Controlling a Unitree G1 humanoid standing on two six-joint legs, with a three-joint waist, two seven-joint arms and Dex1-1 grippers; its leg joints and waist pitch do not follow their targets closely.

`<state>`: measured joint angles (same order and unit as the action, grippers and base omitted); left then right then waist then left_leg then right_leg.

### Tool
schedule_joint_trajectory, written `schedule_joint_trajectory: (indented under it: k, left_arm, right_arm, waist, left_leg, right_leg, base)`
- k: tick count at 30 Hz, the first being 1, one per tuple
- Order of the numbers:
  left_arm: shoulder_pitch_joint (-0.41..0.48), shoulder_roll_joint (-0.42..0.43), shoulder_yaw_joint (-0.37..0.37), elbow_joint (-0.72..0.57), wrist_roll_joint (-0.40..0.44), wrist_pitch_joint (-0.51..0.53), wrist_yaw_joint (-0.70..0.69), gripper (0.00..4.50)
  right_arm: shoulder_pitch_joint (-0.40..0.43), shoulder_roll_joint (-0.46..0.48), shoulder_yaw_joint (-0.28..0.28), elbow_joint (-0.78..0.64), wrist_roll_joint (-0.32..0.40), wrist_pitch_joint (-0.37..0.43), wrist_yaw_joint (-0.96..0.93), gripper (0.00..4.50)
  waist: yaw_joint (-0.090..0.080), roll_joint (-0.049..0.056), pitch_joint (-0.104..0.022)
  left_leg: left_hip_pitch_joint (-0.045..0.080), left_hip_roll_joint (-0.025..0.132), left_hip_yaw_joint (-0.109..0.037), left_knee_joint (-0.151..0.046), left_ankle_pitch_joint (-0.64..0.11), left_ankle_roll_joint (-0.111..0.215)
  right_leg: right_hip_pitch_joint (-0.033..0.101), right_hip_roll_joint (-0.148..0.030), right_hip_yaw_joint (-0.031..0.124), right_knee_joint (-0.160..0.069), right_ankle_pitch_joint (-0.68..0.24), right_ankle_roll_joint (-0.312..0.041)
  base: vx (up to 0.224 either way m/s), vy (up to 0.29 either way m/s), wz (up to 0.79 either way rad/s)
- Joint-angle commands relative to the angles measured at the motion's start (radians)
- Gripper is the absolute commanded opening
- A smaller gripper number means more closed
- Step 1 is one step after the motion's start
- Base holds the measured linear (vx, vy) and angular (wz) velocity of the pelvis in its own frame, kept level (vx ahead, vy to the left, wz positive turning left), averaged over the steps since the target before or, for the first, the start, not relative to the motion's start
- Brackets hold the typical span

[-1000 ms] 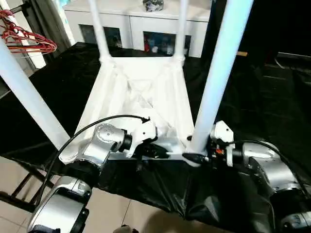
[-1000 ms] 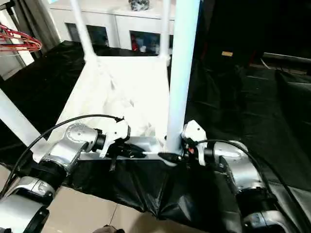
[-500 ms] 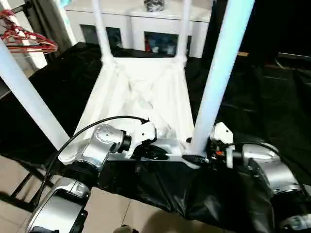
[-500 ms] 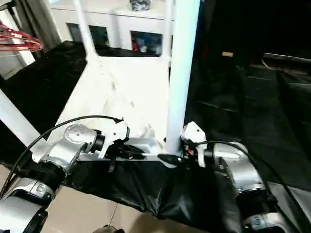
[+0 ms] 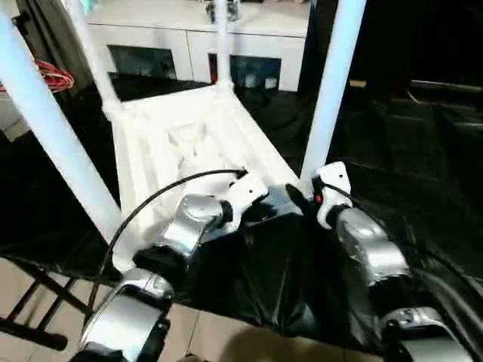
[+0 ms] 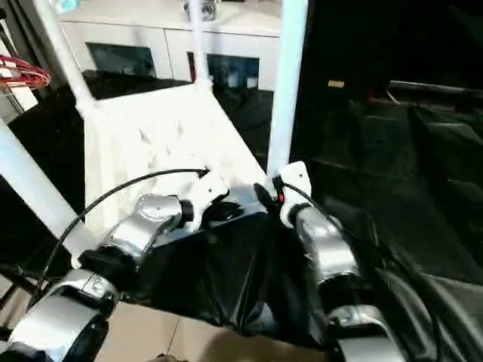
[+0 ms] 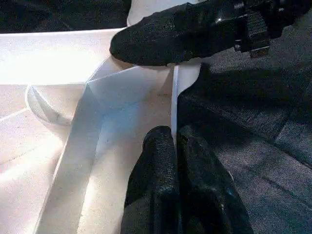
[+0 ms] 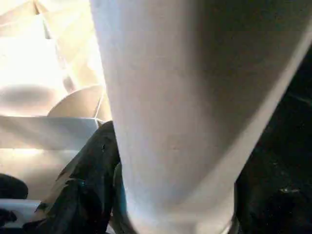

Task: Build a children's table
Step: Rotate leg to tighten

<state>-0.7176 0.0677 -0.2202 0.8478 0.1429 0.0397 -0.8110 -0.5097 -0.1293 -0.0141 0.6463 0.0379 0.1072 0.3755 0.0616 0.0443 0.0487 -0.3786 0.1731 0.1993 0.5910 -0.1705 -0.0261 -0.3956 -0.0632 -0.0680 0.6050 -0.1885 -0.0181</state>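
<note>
The children's table lies upside down on a black cloth, ribbed underside [image 5: 181, 143] facing up and skewed toward my left. Its white tube legs stand up: near right leg [image 5: 328, 90], near left leg [image 5: 53, 128], two far legs [image 5: 221, 38]. My left gripper [image 7: 174, 142] is shut, pinching the thin near rim of the tabletop close to the right corner. My right gripper [image 5: 302, 197] is closed around the base of the near right leg [image 8: 175, 107], with one black finger [image 8: 83, 195] pressed against the tube.
A white cabinet [image 5: 189, 45] with glass doors stands behind the work surface. Red hangers [image 5: 53, 75] hang at the left. Black cloth [image 5: 407, 173] covers the surface to the right. A dark stand's legs [image 5: 30, 302] reach onto the tiled floor at lower left.
The tabletop has swung round, so it now lies skewed to the cabinet. Both grippers moved with it and kept their holds. The camera has also shifted.
</note>
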Motion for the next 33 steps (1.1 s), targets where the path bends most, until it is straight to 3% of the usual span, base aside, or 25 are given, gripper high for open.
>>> schedule_joint_trajectory:
  k: [1,5,12,18,25,29,33]
  left_arm:
    - [-0.021,-0.060,-0.004,-0.007,-0.025,-0.021,0.031,0.00]
    - [-0.010,-0.046,-0.012,-0.023,-0.034,-0.041,-0.016,0.00]
    - [0.018,0.022,-0.017,-0.055,-0.055,-0.079,-0.146,0.00]
    - [0.040,0.075,-0.021,-0.092,-0.090,-0.108,-0.290,0.00]
    - [0.045,0.124,-0.027,-0.100,-0.101,-0.122,-0.375,0.00]
    - [0.046,0.137,-0.025,-0.104,-0.108,-0.118,-0.406,0.00]
    - [0.050,0.146,-0.029,-0.112,-0.118,-0.111,-0.446,0.00]
  right_arm:
    - [0.019,0.078,0.076,0.029,0.011,0.043,0.058,3.43]
    - [0.017,0.068,0.084,0.025,-0.001,0.027,0.065,3.88]
    - [0.049,-0.050,0.112,-0.064,0.017,-0.003,0.282,3.88]
    - [0.098,-0.148,0.159,-0.151,0.040,-0.023,0.498,3.88]
    - [0.136,-0.233,0.180,-0.217,0.093,-0.036,0.695,3.88]
    - [0.152,-0.266,0.194,-0.252,0.114,-0.015,0.767,3.88]
    - [0.161,-0.280,0.198,-0.271,0.121,0.003,0.818,3.53]
  waist:
    - [0.001,-0.018,-0.056]
    - [0.000,-0.017,-0.055]
    - [0.003,-0.019,-0.060]
    - [0.023,-0.018,-0.062]
    - [0.032,-0.021,-0.060]
    - [0.040,-0.021,-0.062]
    - [0.044,-0.018,-0.063]
  left_leg:
    - [0.017,0.059,-0.036,-0.070,-0.260,0.050]
    - [0.020,0.060,-0.038,-0.073,-0.286,0.042]
    - [0.014,0.060,-0.034,-0.069,-0.240,0.066]
    - [0.010,0.066,-0.030,-0.063,-0.197,0.100]
    - [0.011,0.066,-0.030,-0.064,-0.210,0.088]
    - [0.011,0.069,-0.030,-0.064,-0.194,0.098]
    - [0.012,0.069,-0.030,-0.063,-0.193,0.096]
  right_leg:
    - [0.037,-0.096,0.053,-0.099,-0.325,-0.176]
    - [0.034,-0.097,0.053,-0.105,-0.380,-0.164]
    - [0.042,-0.097,0.054,-0.095,-0.277,-0.185]
    - [0.044,-0.095,0.050,-0.089,-0.241,-0.190]
    - [0.042,-0.096,0.049,-0.090,-0.268,-0.193]
    - [0.041,-0.095,0.049,-0.087,-0.255,-0.191]
    - [0.041,-0.096,0.049,-0.088,-0.253,-0.196]
  base:
    - [0.000,0.000,0.00]
    - [0.000,0.000,0.00]
    - [0.000,0.000,0.00]
    - [0.000,0.000,0.00]
    - [0.000,0.000,0.00]
    - [0.000,0.000,0.00]
    - [0.000,0.000,0.00]
